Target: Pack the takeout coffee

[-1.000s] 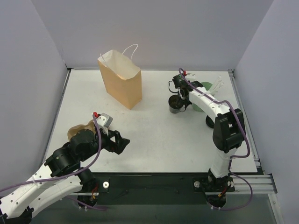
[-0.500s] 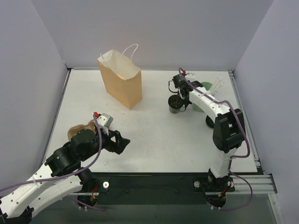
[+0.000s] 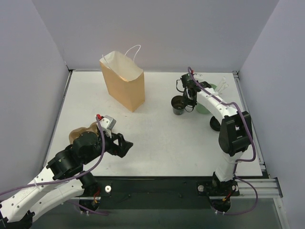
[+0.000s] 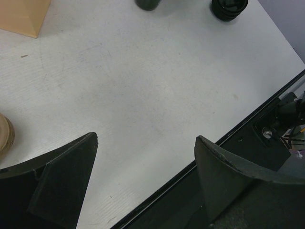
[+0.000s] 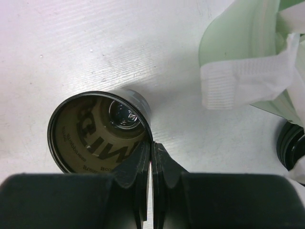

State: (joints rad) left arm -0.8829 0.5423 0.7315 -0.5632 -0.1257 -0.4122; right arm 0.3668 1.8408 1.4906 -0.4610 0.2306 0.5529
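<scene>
My right gripper (image 5: 151, 149) has its jaws pressed together on the near rim of the takeout coffee cup (image 5: 95, 133), and the thin wall looks pinched between the two tips. The cup stands upright on the white table (image 3: 157, 138), toward the far right, with its top open so that I see straight down into it from the right wrist view. A round black lid (image 5: 291, 143) lies on the table well apart from the cup, on the other side of a pale green cup (image 5: 233, 38) that holds white sticks and stands just to the right of the coffee.

My left gripper (image 4: 147, 138) hangs over the near left part of the table, close to the front edge, with its jaws spread wide and nothing between them. The brown moulded-pulp tray (image 3: 78, 133) sits just behind that arm, near the left wall.

The tan paper bag (image 3: 125, 86) stands upright and open at the far left-centre, its white handle up, well apart from the coffee cup.
</scene>
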